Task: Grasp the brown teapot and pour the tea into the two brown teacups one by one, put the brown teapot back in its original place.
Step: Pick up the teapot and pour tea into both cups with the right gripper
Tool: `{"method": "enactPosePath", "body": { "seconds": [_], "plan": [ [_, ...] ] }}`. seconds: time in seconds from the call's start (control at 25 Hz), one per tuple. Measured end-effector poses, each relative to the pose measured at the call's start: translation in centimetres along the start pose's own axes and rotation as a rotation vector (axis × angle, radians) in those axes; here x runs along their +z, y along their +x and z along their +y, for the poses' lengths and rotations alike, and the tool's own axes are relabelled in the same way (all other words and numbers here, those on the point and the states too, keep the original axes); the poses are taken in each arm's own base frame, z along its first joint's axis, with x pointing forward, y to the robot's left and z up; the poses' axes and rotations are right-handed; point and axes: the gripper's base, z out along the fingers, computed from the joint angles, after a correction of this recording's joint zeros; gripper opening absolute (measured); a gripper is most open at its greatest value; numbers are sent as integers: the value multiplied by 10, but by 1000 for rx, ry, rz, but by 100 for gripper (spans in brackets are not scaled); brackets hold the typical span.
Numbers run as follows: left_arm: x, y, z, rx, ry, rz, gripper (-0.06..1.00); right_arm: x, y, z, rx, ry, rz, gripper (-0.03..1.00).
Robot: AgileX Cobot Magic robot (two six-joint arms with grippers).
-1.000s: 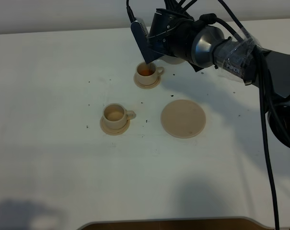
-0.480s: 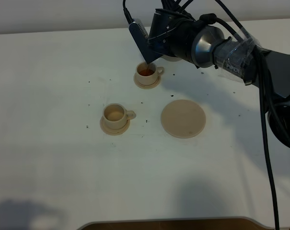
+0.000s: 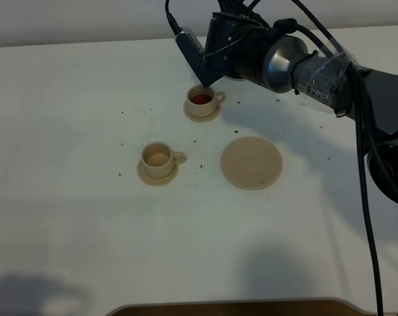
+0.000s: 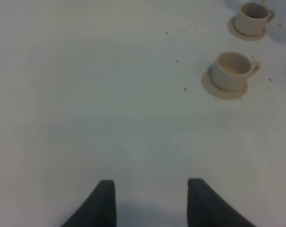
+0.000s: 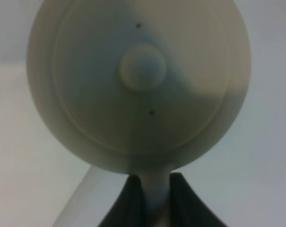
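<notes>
Right hand (image 5: 150,190) grips one teapot (image 5: 139,80) near two teacups (image 3: 202,100) (image 3: 158,158).

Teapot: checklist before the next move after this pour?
1. Grip: right gripper shut on the handle of the teapot: ok.
2. Far cup filled: reddish tea shows inside: ok.
3. Near cup filled: inside looks pale tan, liquid unclear: cannot tell.
4. Both cups upright on their saucers: ok.
5. Large saucer bare for the teapot's return: ok.
6. Left gripper open, holding nothing, away from the cups: ok.
</notes>
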Motion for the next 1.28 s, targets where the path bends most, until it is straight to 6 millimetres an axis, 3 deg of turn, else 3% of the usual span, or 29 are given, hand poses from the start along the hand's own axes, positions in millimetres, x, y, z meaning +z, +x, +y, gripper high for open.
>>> {"method": "enactPosePath", "body": {
  "seconds": [1.28],
  "plan": [
    [0,0,0,0,0,0,36,-1,-5,-1,-47,24,-10,12]
  ]
}}
